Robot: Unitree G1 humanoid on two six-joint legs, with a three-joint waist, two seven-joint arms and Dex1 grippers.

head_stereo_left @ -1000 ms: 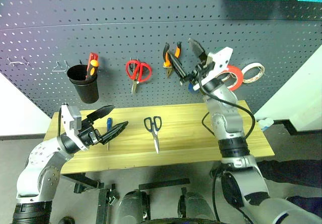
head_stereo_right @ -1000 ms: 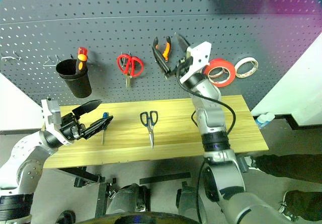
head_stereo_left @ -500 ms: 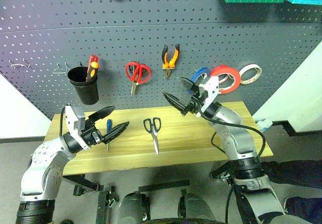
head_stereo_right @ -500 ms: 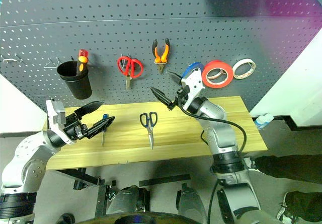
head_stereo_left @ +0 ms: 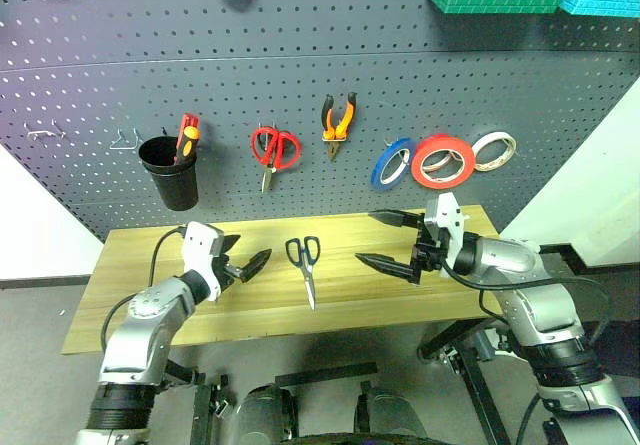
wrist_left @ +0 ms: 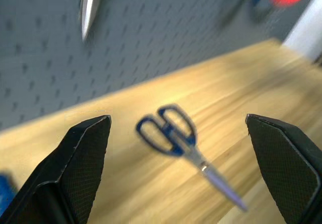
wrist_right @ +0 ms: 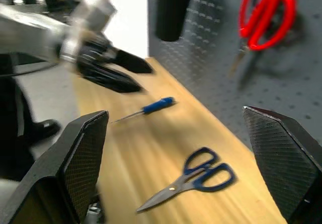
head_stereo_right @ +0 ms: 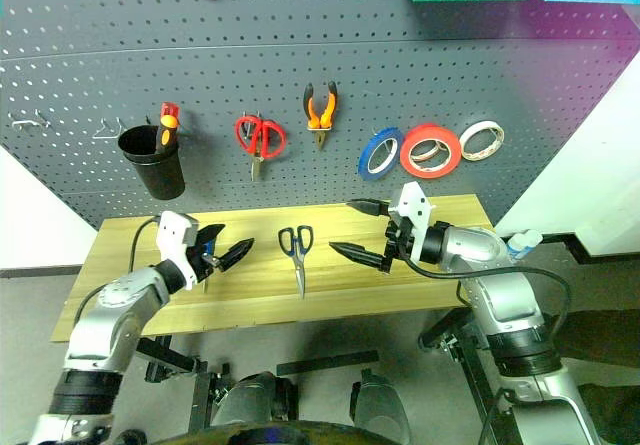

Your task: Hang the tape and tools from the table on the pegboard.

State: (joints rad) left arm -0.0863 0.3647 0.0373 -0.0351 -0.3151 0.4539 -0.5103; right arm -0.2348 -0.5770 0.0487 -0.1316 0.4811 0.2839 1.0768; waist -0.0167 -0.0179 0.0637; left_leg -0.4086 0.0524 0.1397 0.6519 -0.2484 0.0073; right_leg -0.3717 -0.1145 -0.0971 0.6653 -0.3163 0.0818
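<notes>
Left end effector gapes empty near unlabelled scissors on table.

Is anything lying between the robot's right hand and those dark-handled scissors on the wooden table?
Nothing visible does. The right gripper hangs open, with bare light wooden tabletop between it and the dark blue-handled scissors.

Grey arms, black textured fingers

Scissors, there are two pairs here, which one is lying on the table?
The dark blue-handled scissors lie flat on the table, blades toward the front edge. The red-handled scissors hang on the pegboard.
</notes>
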